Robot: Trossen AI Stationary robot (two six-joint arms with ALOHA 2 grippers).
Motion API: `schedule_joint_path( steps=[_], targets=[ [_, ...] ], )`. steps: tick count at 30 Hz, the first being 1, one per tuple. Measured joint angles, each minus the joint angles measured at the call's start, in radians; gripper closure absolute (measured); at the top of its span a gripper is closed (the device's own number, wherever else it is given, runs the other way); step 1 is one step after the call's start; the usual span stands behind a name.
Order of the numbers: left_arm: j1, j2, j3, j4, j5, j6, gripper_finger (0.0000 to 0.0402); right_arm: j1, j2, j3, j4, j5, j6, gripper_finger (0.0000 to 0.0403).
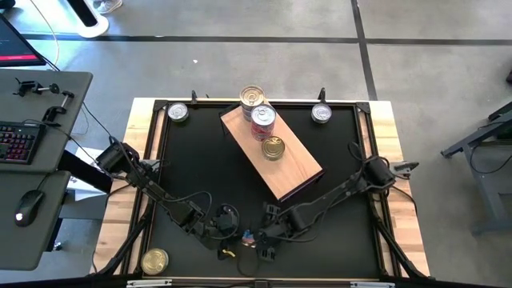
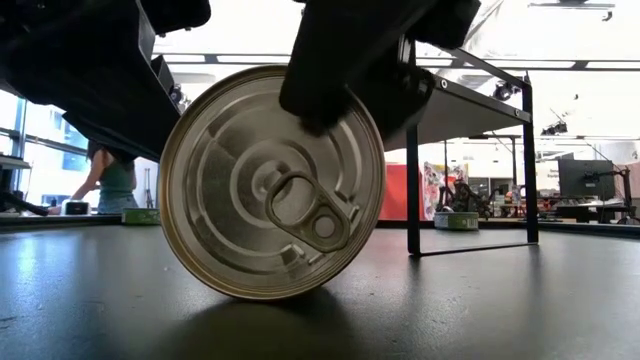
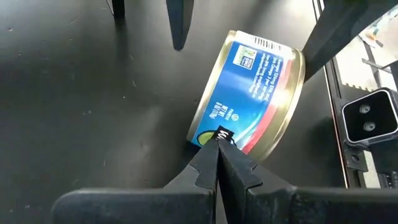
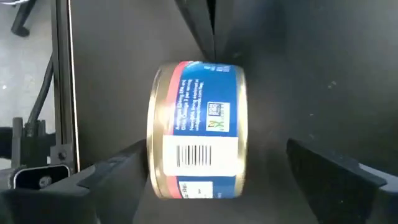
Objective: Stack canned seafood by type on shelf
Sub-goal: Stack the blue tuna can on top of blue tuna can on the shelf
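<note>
A blue-labelled tin of canned seafood [image 2: 272, 185] stands on its rim on the black table near the front edge, its pull-tab lid facing the low camera. My left gripper [image 3: 217, 134] is shut, with its tips at the tin's side. My right gripper [image 4: 214, 149] is open and comes down over the tin [image 4: 198, 127], one finger beside each flat face. The shelf [image 1: 292, 168], a light wooden board, lies slantwise at the table's middle. It carries two silver-lidded tins [image 1: 262, 118] at its far end and a gold one [image 1: 274, 148] in front of them. My left gripper rests its shut fingertips [image 3: 219, 138] against the tin's labelled side wall [image 3: 231, 121], slanting down toward it. The tin stays upright on its rim on the table. Whether my right gripper's fingers touch the tin's faces, I cannot tell.
Loose tins sit at the far left corner [image 1: 178, 112], the far right corner [image 1: 321, 114] and the near left corner [image 1: 154, 261]. A wooden frame [image 1: 141, 152] borders the black surface. Beyond the table a person [image 2: 105, 180] stands in the room.
</note>
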Motion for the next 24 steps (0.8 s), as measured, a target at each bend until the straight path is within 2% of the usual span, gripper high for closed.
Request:
schedule_joint_path(
  steps=[4,7,12,15,17,20,22,24],
  targets=[
    [0.0,0.0,0.0,0.0,-0.001,0.012,0.0401,0.001,0.019,0.0,0.028,-0.022,-0.004,0.0041],
    [0.0,0.0,0.0,0.0,-0.002,0.012,0.0401,0.004,0.031,0.0,0.052,-0.019,-0.03,0.0059],
    [0.0,0.0,0.0,0.0,0.0,0.013,0.0401,0.011,0.05,0.0,0.074,0.032,-0.038,0.0126],
    [0.006,-0.012,-0.001,-0.009,0.069,0.013,0.0402,0.011,0.046,0.007,0.087,0.011,-0.025,0.0183],
    [0.021,-0.047,-0.002,-0.023,0.177,0.014,0.0401,0.01,0.036,0.023,0.073,-0.046,-0.06,0.0224],
    [0.035,-0.142,-0.001,-0.119,0.31,0.041,0.0402,0.01,0.005,0.077,0.013,-0.14,-0.135,0.0231],
    [0.03,-0.228,-0.001,-0.218,0.327,0.066,0.0402,0.01,-0.027,0.132,-0.071,-0.168,-0.176,0.0231],
    [0.015,-0.33,-0.001,-0.322,0.285,0.078,0.0401,0.011,-0.057,0.19,-0.176,-0.174,-0.22,0.0231]
  ],
)
